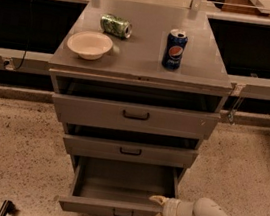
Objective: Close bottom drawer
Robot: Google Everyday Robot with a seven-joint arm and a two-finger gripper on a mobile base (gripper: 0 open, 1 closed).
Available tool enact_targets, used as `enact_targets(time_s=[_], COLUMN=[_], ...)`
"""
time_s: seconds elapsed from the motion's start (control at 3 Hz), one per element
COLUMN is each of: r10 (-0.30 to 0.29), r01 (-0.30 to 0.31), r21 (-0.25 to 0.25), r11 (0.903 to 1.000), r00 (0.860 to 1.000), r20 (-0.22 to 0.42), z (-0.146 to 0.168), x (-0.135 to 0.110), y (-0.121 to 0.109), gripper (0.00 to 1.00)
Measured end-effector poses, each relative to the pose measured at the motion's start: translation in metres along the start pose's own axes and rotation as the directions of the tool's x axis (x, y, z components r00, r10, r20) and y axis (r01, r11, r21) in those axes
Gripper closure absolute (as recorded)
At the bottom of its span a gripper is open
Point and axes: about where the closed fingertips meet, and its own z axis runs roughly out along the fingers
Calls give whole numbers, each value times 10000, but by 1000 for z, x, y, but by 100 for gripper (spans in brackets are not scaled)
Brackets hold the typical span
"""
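The bottom drawer [105, 208] of the grey cabinet is pulled far out, its slim front panel low in the camera view with a small dark handle [123, 213] at its centre. Its inside looks empty. My gripper [156, 210] is at the drawer's right front corner, fingers open, one cream fingertip [157, 200] above the front panel's top edge and the other just in front of the panel. The white arm reaches in from the lower right.
The middle drawer [129, 151] and top drawer [135, 115] are slightly open. On the cabinet top stand a white bowl [89, 44], a green can [115, 25] on its side and an upright Pepsi can [174, 49]. Speckled floor lies all around.
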Motion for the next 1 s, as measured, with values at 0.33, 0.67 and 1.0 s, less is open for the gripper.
enact_targets(time_s=[0.33, 0.67, 1.0], r10=[-90, 338, 357], r01=[88, -326, -344], r21=[71, -432, -447], r11=[9999, 9985, 9984], r00=[9993, 9990, 9989], r20=[362, 284, 294], z=[-1, 10, 12], x=[23, 63, 63], y=[15, 39, 39], gripper=[64, 89, 100])
